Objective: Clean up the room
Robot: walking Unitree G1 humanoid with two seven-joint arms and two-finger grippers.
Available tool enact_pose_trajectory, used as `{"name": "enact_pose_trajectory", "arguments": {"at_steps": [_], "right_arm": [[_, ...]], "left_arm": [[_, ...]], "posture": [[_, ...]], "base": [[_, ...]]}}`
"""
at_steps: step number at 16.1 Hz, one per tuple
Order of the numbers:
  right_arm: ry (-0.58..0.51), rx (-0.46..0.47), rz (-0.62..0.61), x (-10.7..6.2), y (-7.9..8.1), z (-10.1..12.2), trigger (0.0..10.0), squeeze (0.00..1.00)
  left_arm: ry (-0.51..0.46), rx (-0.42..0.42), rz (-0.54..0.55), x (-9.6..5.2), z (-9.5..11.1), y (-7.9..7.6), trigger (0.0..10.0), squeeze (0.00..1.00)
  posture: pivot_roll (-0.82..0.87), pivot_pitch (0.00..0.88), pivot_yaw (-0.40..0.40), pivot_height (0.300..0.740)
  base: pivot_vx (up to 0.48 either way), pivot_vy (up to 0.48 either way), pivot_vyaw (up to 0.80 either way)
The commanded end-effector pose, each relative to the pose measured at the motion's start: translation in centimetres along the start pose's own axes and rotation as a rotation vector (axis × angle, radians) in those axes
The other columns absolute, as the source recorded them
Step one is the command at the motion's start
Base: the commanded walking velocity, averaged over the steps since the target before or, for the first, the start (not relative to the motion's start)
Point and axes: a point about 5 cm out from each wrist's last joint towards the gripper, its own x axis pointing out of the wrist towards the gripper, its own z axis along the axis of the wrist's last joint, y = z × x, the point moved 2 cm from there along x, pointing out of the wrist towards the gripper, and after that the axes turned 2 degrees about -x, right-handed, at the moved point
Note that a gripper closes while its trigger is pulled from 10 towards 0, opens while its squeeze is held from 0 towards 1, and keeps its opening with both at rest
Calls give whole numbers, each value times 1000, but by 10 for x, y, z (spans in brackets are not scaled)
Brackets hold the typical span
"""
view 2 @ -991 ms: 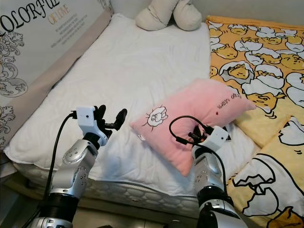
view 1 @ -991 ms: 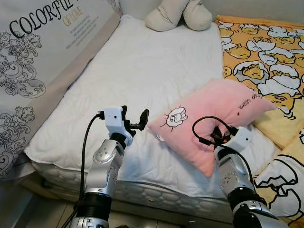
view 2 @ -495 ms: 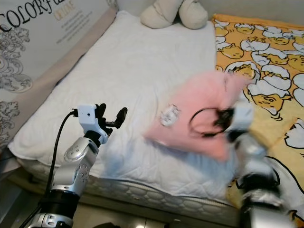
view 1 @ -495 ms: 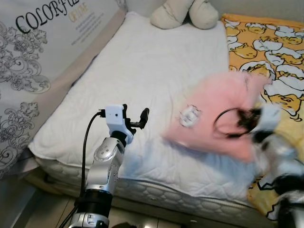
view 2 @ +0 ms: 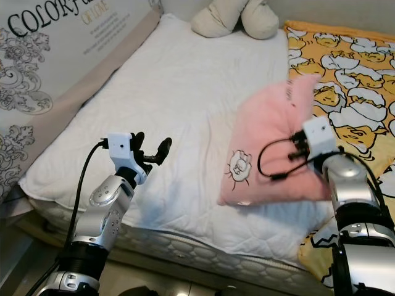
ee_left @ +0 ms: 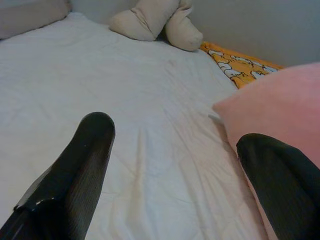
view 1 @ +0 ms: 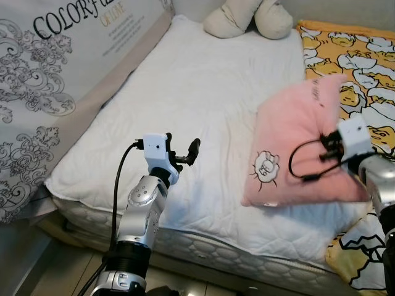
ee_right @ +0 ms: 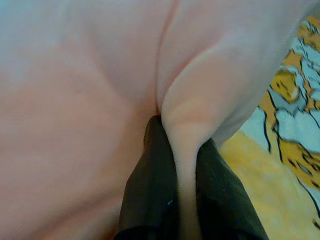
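Lifted since a second ago, the fuzzy pink pillow (view 1: pixel 305 145) with its cartoon print is pinched by the right tool (ee_right: pixel 179 192); the left tool (ee_left: pixel 175 185) is held open.

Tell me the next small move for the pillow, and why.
Probably carry the pink pillow to the right, toward the yellow blanket. The right gripper is shut on a pinched fold, the pillow hangs lifted over the white mattress, and the left gripper hovers open.
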Motion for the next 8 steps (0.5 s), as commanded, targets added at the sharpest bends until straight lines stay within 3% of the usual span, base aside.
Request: {"name": "enact_pose_trajectory", "arguments": {"at_steps": [1,2,3,5,6,8], "right_arm": [[48,-43,6,-2,2,-12,10000,0],[78,-95,-34,-5,-4,-19,10000,0],[64,-116,-77,-8,-13,-17,10000,1000],[-43,-62,-169,-11,-32,2,10000,1000],[-128,50,-199,-12,-36,12,10000,1000],[-171,127,-228,-12,-32,11,10000,1000]], "left_arm": [[1,11,-5,1,0,-1,10000,0],[3,12,-2,1,0,0,10000,0],[3,13,-2,1,0,0,10000,0],[4,13,-4,0,0,-1,10000,0],[4,12,-3,1,0,-1,10000,0],[5,10,-4,1,-1,-2,10000,0]], "posture": [[-64,0,27,730],[-62,0,27,730],[-62,0,27,730],[-62,0,27,730],[-67,0,25,730],[-68,0,25,730]], "base": [[0,0,0],[0,0,0],[0,0,0],[0,0,0],[0,0,0],[0,0,0]]}}
